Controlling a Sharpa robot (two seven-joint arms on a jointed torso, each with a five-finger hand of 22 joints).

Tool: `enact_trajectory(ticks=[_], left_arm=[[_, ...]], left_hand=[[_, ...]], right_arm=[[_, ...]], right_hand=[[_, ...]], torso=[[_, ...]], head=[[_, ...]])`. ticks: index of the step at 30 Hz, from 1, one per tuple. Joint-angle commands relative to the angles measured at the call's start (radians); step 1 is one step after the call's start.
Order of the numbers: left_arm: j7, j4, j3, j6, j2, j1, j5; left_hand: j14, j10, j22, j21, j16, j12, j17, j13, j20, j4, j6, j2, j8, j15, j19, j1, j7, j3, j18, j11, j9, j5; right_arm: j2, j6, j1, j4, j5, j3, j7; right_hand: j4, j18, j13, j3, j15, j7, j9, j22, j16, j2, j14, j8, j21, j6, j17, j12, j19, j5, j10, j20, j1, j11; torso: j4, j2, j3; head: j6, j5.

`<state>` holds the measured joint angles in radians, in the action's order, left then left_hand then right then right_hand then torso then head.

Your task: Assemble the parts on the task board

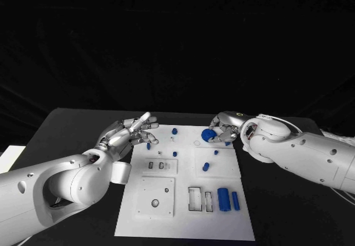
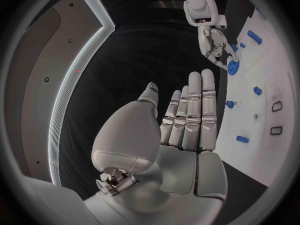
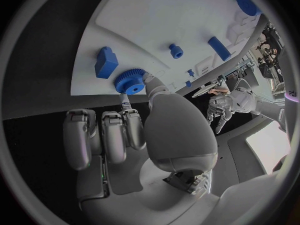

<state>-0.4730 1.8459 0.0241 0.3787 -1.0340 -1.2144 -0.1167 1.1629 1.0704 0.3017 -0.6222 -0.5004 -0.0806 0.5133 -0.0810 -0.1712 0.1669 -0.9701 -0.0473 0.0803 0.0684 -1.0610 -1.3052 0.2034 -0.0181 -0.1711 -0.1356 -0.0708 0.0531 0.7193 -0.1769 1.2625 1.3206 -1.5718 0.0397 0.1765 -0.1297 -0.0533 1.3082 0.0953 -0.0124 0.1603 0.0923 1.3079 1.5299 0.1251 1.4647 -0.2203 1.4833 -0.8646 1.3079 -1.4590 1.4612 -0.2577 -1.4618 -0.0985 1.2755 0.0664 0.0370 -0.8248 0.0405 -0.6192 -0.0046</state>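
The white task board (image 1: 185,215) lies in the middle of the black table. At its far edge my right hand (image 1: 225,128) pinches a blue gear (image 1: 209,135) between thumb and a finger; the right wrist view shows the gear (image 3: 130,81) just over the board's edge, beside a blue block (image 3: 105,62). My left hand (image 1: 130,134) hovers over the board's far left corner, fingers (image 2: 194,110) partly curled and holding nothing. Small blue pegs (image 1: 174,153) stand on the far half of the board. Two blue cylinders (image 1: 223,199) lie near the front right.
Rectangular slots (image 1: 194,199) and a raised plate with holes (image 1: 157,197) occupy the board's near half. Black table (image 1: 74,128) surrounds the board. A white object (image 1: 9,156) sits at the table's left edge.
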Motion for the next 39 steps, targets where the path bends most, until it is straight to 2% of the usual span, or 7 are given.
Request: enact_trajectory(ticks=[1,6,18,25,30,39], left_arm=[[-0.004,0.0,-0.001,-0.023,0.001,-0.001,-0.001],[-0.004,-0.001,-0.001,-0.024,0.002,-0.001,-0.001],[-0.003,-0.001,-0.001,-0.025,0.001,-0.001,-0.001],[-0.001,-0.001,-0.001,-0.026,0.001,-0.001,-0.001],[0.0,-0.001,-0.001,-0.026,0.0,-0.001,-0.001],[0.001,0.0,-0.001,-0.027,0.0,-0.001,-0.001]], left_hand=[[-0.006,-0.002,0.002,-0.004,0.004,0.006,0.001,0.001,0.001,-0.008,-0.001,-0.006,-0.005,0.001,0.008,-0.001,0.003,0.0,-0.009,-0.008,0.001,-0.004],[-0.006,-0.002,0.002,-0.004,0.004,0.006,0.001,0.001,0.001,-0.008,-0.001,-0.006,-0.005,0.001,0.008,-0.001,0.003,0.0,-0.009,-0.008,0.001,-0.004],[-0.006,-0.002,0.002,-0.004,0.004,0.006,0.002,0.001,0.001,-0.009,-0.001,-0.006,-0.005,0.001,0.008,-0.001,0.003,0.0,-0.009,-0.008,0.001,-0.004],[-0.006,-0.002,0.002,-0.004,0.004,0.006,0.002,0.001,0.001,-0.009,-0.001,-0.006,-0.005,0.001,0.008,-0.001,0.003,0.0,-0.009,-0.008,0.001,-0.004],[-0.007,-0.003,0.002,-0.005,0.005,0.007,0.002,0.002,0.001,-0.01,-0.001,-0.007,-0.006,0.001,0.009,-0.002,0.003,0.0,-0.009,-0.008,0.001,-0.004],[-0.007,-0.003,0.002,-0.005,0.005,0.007,0.002,0.002,0.001,-0.01,-0.001,-0.007,-0.006,0.001,0.009,-0.002,0.003,0.0,-0.009,-0.008,0.001,-0.004]], right_arm=[[-0.004,0.02,-0.004,-0.006,-0.024,0.0,-0.003],[-0.009,0.012,-0.005,-0.008,-0.023,0.0,-0.007],[-0.013,0.004,-0.006,-0.01,-0.023,0.0,-0.009],[-0.013,0.0,-0.006,-0.01,-0.026,0.0,-0.007],[-0.014,-0.001,-0.006,-0.008,-0.028,0.0,-0.006],[-0.016,0.0,-0.005,-0.007,-0.052,0.0,0.005]], right_hand=[[-0.003,0.009,0.149,0.003,0.007,-0.003,0.002,0.052,0.004,-0.004,0.09,-0.005,0.005,0.004,0.186,-0.008,0.007,-0.006,-0.03,0.0,0.009,0.004],[0.001,0.01,0.156,0.014,0.006,-0.004,0.003,0.056,0.005,-0.025,0.091,-0.015,0.007,-0.004,0.189,-0.012,0.009,-0.005,-0.034,0.0,0.019,0.003],[0.005,0.012,0.171,0.026,0.003,-0.01,0.007,0.066,0.007,-0.051,0.091,-0.03,0.011,-0.034,0.192,-0.024,0.013,0.002,-0.044,0.002,0.021,-0.001],[0.016,0.013,0.179,0.045,-0.004,-0.016,0.012,0.073,0.009,-0.067,0.091,-0.035,0.014,-0.064,0.195,-0.03,0.016,0.034,-0.05,0.008,0.028,-0.007],[0.017,0.014,0.184,0.053,-0.007,-0.018,0.013,0.078,0.009,-0.074,0.092,-0.034,0.016,-0.074,0.197,-0.034,0.019,0.038,-0.054,0.01,0.026,-0.008],[0.021,0.014,0.185,0.057,-0.01,-0.02,0.014,0.081,0.01,-0.073,0.092,-0.033,0.017,-0.082,0.197,-0.035,0.02,0.039,-0.056,0.012,0.026,-0.01]], torso=[[-0.0001,0.0,-0.0003],[0.0002,0.0,0.0008],[0.0001,-0.001,0.0004],[-0.0002,-0.001,-0.0002],[-0.0002,-0.001,-0.0001],[-0.0011,-0.001,-0.0001]], head=[[-0.002,0.001],[-0.003,0.001],[-0.004,0.002],[-0.006,0.002],[-0.006,0.002],[-0.007,0.001]])
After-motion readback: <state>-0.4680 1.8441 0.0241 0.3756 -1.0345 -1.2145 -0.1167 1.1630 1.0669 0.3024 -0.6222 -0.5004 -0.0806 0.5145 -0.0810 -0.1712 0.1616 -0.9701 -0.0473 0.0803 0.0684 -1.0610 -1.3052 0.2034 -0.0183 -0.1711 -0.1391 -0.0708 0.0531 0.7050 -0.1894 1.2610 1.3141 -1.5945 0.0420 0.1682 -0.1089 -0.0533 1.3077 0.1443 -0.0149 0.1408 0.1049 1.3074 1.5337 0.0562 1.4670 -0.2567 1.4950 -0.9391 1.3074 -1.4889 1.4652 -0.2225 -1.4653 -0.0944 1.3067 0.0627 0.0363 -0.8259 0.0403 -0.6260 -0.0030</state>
